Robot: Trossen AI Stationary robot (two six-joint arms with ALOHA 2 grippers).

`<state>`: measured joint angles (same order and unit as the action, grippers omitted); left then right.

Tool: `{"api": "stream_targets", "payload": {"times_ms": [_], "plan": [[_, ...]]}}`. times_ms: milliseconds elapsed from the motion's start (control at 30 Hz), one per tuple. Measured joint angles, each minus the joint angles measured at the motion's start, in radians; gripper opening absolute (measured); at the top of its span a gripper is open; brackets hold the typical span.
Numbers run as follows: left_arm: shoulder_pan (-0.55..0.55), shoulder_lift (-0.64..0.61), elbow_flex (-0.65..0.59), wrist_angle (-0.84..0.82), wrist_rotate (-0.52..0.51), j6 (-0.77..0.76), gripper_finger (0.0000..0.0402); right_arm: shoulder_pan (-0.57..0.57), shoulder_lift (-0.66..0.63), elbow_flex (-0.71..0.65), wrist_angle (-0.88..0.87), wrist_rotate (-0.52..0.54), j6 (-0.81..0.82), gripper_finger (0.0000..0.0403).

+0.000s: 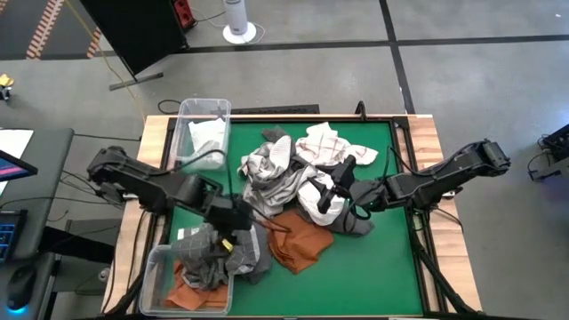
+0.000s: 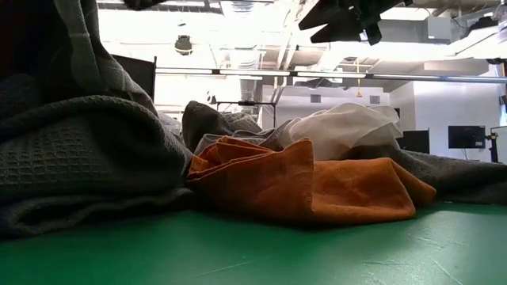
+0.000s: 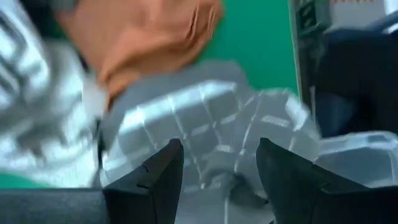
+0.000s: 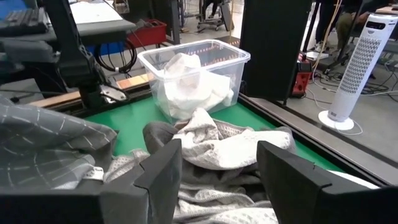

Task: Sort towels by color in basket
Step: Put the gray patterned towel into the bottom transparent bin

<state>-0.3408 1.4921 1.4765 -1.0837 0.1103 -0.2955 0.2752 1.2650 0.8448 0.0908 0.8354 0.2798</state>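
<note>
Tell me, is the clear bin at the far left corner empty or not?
Not empty. The clear bin holds a crumpled white towel, also seen through its wall from the right wrist.

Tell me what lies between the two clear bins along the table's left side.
In the high view, the left hand and its arm cross the strip between the far bin holding a white towel and the near bin.

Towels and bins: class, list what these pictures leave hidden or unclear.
- Near bin: the high view shows grey and orange cloth inside, but the left gripper and piled cloth hide how many pieces.
- Far bin: a white towel inside; anything beneath is hidden.
- Low view: a grey towel blocks both bins.
</note>
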Motion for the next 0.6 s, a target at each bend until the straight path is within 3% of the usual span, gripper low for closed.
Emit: {"api": "stream_targets", "payload": {"times_ms": [200, 433, 600], "plan": [[0.024, 0.093, 0.000, -0.080, 0.001, -0.091, 0.0194, -0.001, -0.001, 0.000, -0.024, 0.001, 0.000, 0.0235], [0.023, 0.164, 0.000, -0.089, 0.094, -0.085, 0.0194, -0.003, -0.003, 0.000, -0.016, 0.001, -0.018, 0.0235], [0.023, 0.217, 0.000, -0.104, 0.106, -0.073, 0.0194, -0.003, -0.004, 0.000, 0.007, 0.002, -0.042, 0.0235]]}}
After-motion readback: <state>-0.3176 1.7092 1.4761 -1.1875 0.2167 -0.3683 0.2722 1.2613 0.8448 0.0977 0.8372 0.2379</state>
